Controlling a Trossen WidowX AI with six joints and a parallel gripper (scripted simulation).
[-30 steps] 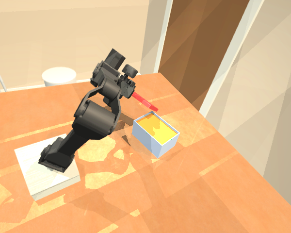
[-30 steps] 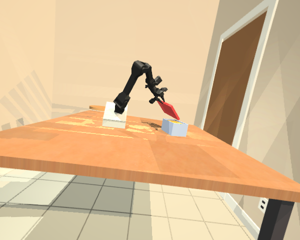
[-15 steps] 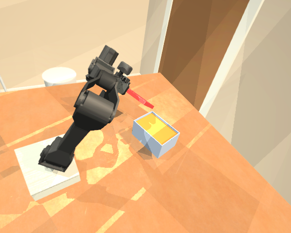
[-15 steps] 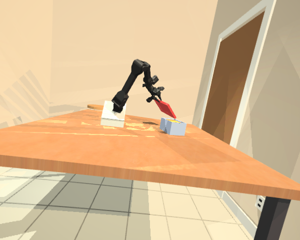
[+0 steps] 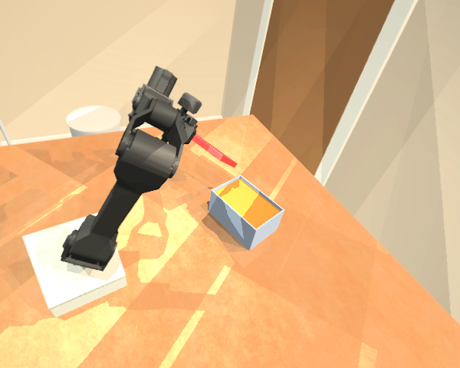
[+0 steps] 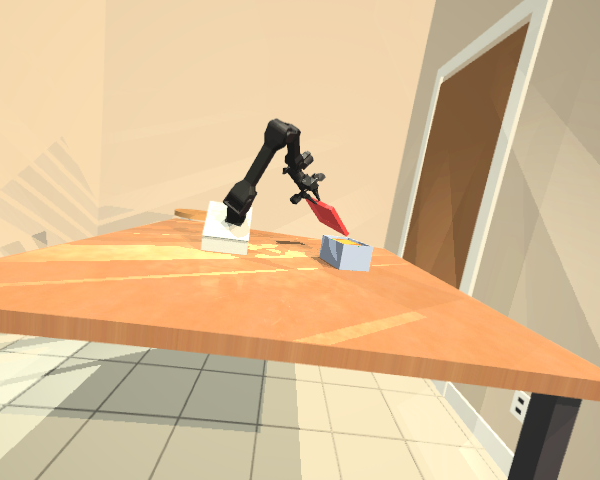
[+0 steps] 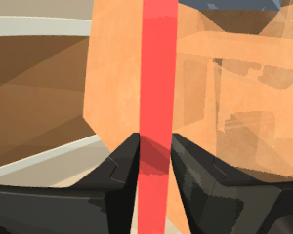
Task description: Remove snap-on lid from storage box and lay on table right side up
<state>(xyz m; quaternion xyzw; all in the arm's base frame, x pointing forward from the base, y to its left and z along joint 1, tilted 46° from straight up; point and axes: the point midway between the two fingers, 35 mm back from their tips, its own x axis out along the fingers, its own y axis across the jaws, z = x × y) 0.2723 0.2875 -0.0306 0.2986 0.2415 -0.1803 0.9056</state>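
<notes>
The gripper [image 6: 314,199] [image 7: 155,138] is shut on the red lid [image 5: 212,149] [image 6: 329,217] [image 7: 158,73] near one end. The lid is in the air, steeply tilted, with its far end lowest; it looks like a narrow strip in the wrist view and the top view. The open grey-blue storage box [image 5: 265,232] [image 6: 355,259] [image 7: 234,5] stands upright on the table [image 5: 301,285] [image 6: 238,310], with yellow-orange showing inside. The lid is clear of the box, beyond it in the top view. The fingertips are hidden in the top view.
The arm's base stands on a white block [image 5: 41,253] [image 6: 225,244] to the left of the box. The table's far corner [image 5: 252,116] lies beyond the lid. A white round bin or stool [image 5: 93,117] and a brown door [image 5: 297,71] [image 6: 460,155] are past the table.
</notes>
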